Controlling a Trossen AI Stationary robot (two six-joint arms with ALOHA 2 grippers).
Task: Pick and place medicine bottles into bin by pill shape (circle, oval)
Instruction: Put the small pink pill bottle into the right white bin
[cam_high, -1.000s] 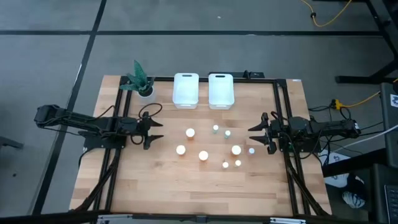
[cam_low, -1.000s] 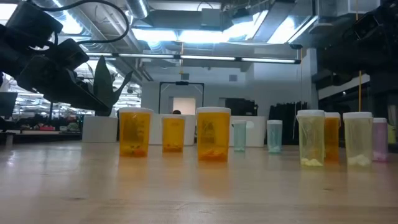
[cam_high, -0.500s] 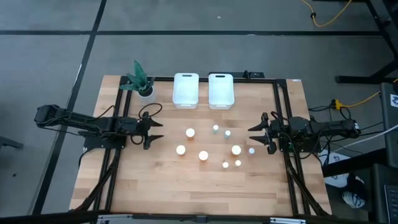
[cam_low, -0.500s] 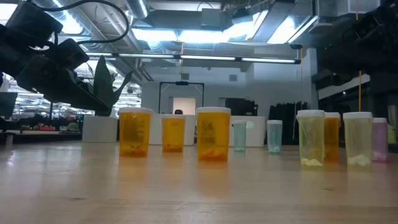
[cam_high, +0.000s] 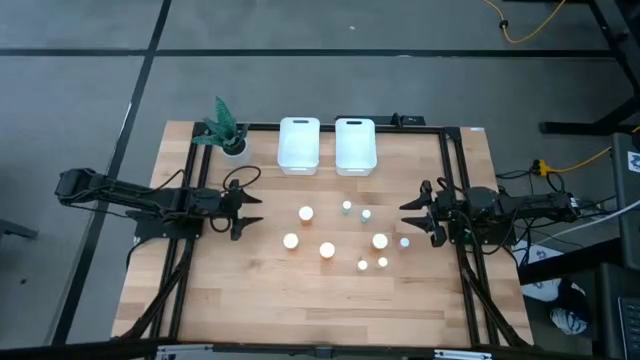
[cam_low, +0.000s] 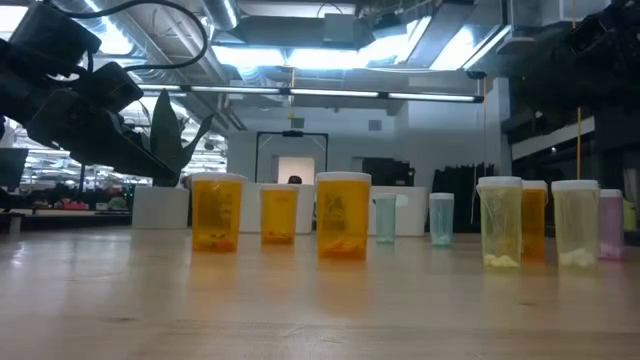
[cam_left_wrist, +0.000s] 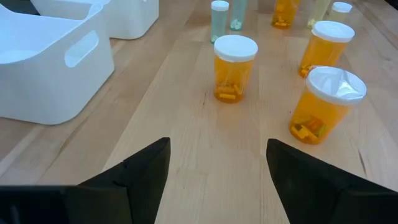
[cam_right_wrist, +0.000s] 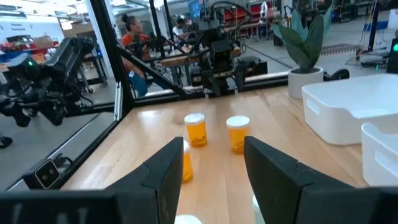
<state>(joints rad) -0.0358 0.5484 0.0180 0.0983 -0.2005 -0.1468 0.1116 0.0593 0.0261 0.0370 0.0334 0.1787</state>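
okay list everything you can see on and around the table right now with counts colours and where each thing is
medicine bottles: nine, white caps; four orange-amber, five smaller pale ones; standing loose mid-table between the arms.
bins: two, white, side by side at the table's far edge.
potted plant: one, green in a white pot, far left corner.
table: one, light wood with a black frame.
people: a few, in the room beyond the table.
left gripper: open, low at the left side, facing the bottles.
right gripper: open, at the right side, beside the nearest small bottle.

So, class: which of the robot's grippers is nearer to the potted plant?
Left. The left gripper sits just below the potted plant on the table's left side; the right gripper is far across the table, beyond the bottles.
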